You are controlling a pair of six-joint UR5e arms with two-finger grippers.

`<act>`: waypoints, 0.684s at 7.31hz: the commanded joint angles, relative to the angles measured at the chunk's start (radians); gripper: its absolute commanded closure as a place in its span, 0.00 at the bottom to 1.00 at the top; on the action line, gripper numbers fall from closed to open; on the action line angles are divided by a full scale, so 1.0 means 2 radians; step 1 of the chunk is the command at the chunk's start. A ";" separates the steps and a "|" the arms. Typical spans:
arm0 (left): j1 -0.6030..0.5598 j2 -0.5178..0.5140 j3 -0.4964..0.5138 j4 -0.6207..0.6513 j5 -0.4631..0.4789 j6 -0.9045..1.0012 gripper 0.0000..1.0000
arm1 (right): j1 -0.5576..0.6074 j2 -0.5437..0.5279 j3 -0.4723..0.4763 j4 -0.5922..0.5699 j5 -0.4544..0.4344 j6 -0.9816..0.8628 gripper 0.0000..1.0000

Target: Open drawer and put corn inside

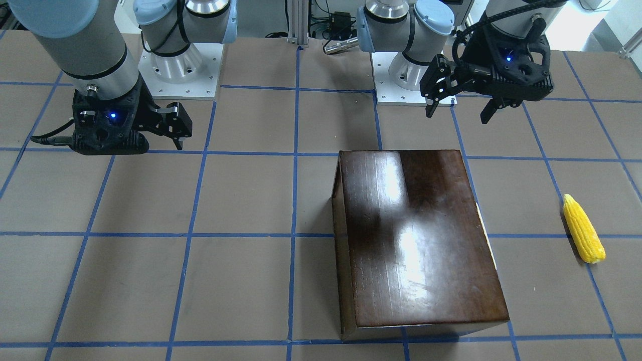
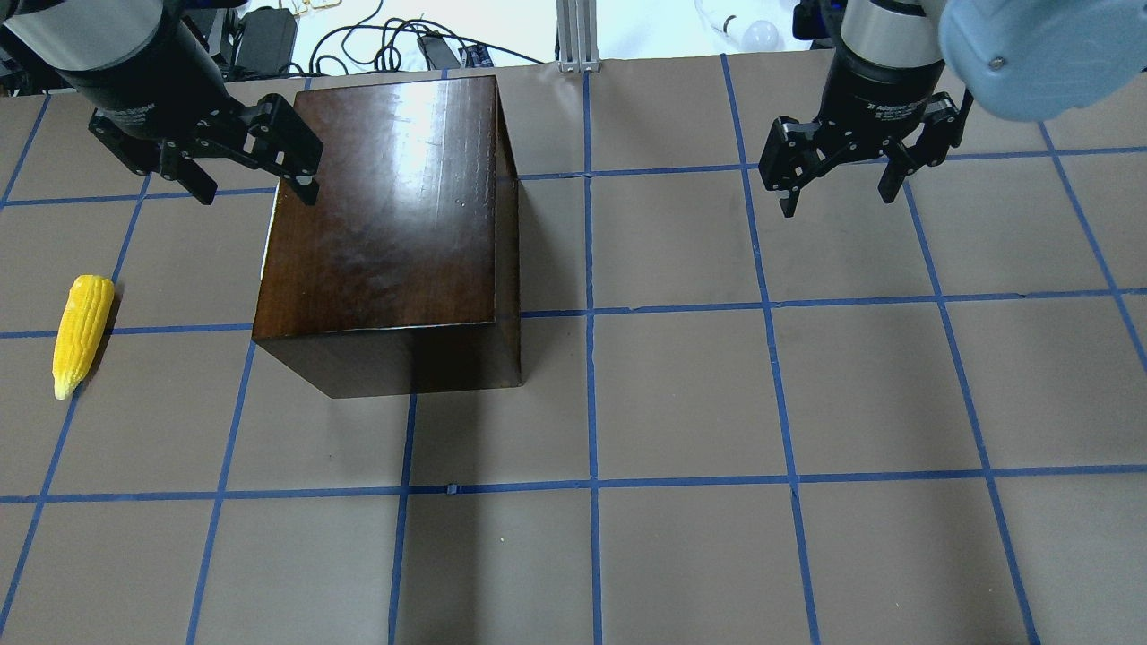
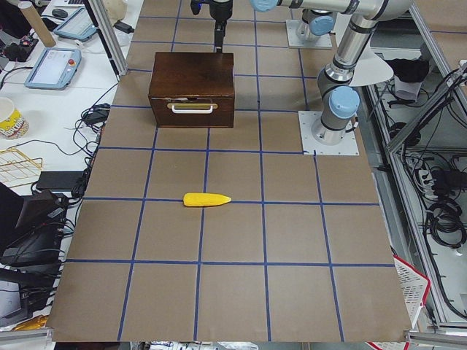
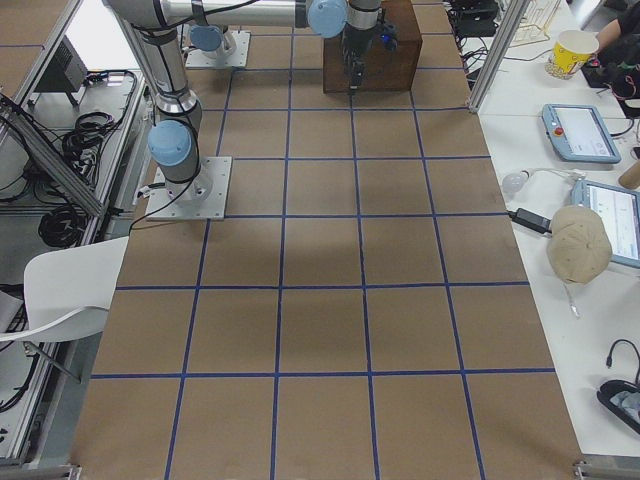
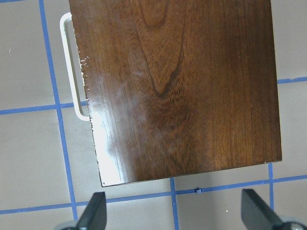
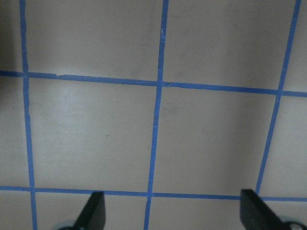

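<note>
Fingers of left arm (image 5: 93, 213) wide, empty, over box (image 2: 385, 206) corner; fingers of right arm (image 6: 93, 211) wide, well apart from box. Drawer (image 3: 191, 119) shut; corn (image 2: 82, 333) on bench (image 2: 681, 385), well apart from box, on side of white handle (image 5: 71, 67). We judge opening not begun; next needs grip on that handle, straight pull.

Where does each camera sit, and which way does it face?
Front-facing: across the table, facing the robot; both bases, left gripper, box, corn.
Overhead: behind the robot, looking down; both arms, right gripper.
Left: table's end, facing the drawer; left arm.
Right: opposite end; right arm near.
Left wrist: down onto the box; own jaws.
Right wrist: down onto the table; own jaws.
Shared: front-facing and overhead show box and corn.
</note>
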 commanded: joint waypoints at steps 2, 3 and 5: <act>0.000 0.001 0.001 0.000 0.001 -0.001 0.00 | -0.001 0.000 0.000 0.000 0.000 0.000 0.00; 0.000 0.003 -0.001 -0.001 0.004 0.000 0.00 | 0.000 0.000 0.000 0.000 0.000 0.000 0.00; 0.000 0.003 -0.001 -0.001 0.005 0.000 0.00 | -0.001 0.000 0.000 0.000 0.000 0.000 0.00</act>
